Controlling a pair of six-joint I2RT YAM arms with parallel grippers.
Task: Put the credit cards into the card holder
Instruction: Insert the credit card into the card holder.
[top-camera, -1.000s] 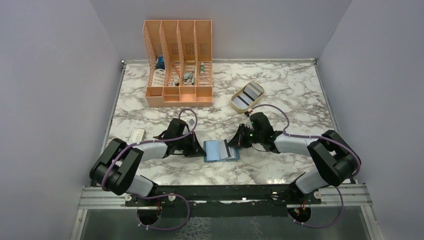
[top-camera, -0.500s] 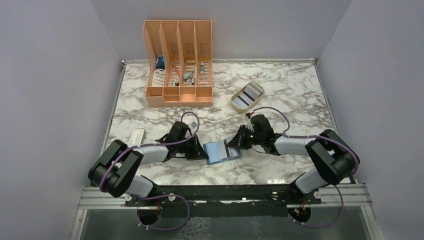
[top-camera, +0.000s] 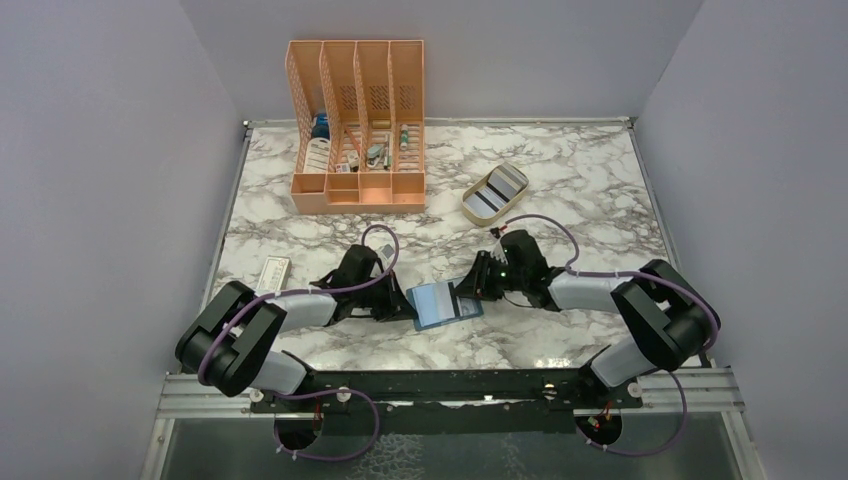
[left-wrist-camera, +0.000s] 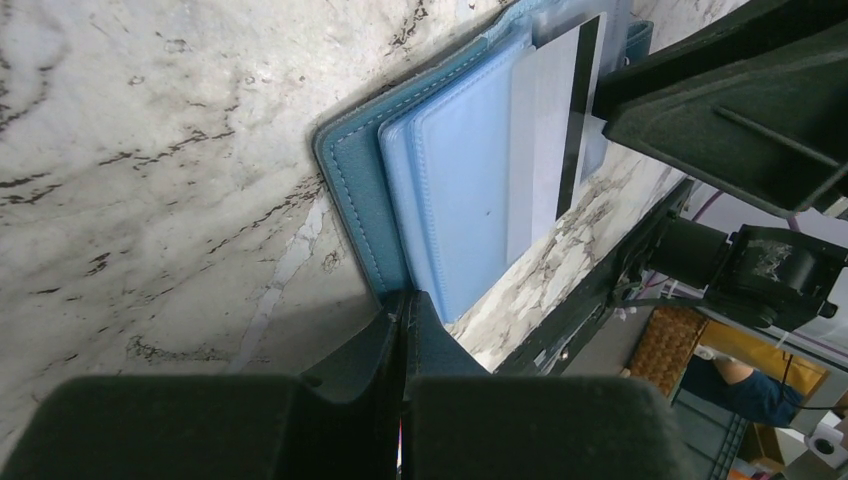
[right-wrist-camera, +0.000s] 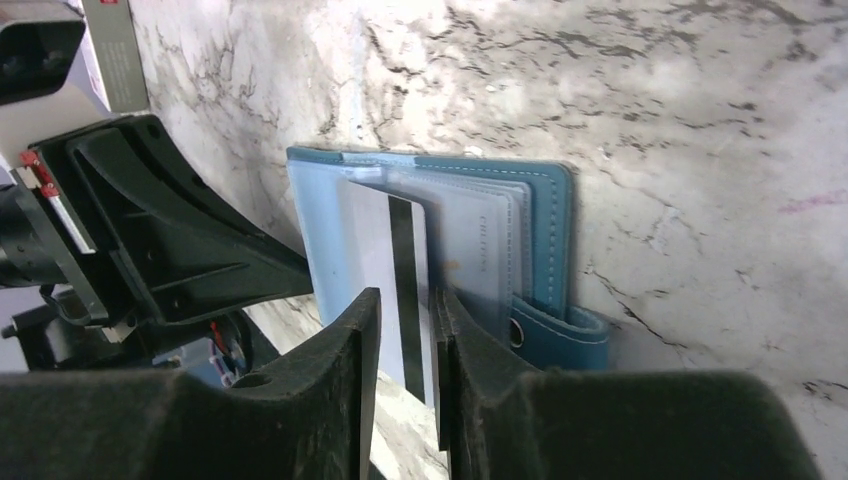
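The card holder (top-camera: 440, 305) lies open and flat on the tabletop (top-camera: 560, 180), between the two tools. Its long side runs from one tool to the other, tipped a little.

The left tool (top-camera: 400, 303) is at the holder's left edge. It is clenched, and it looks pinched on the holder's thin blue cover.

The right tool (top-camera: 470, 290) is at the holder's right edge. Its two fingers stand a little apart, with a gap between them. The striped card (right-wrist-camera: 385, 250) shows through that gap, lying flat and not squeezed.

The card lies on top of the holder's pale slots. Its long side runs across the holder's, and the dark stripe runs along it. The long edge by the right tool lies over the holder. The other long edge seems tucked into a slot, but how deep cannot be seen.

More credit cards (top-camera: 497, 188) sit in a beige tray (top-camera: 470, 205), well behind the holder.

The card should be light, thin, stiff and slippery. It will likely slide best if pushed on its free long edge. The holder looks soft and floppy, so it may need holding by its cover edge while the card goes in.
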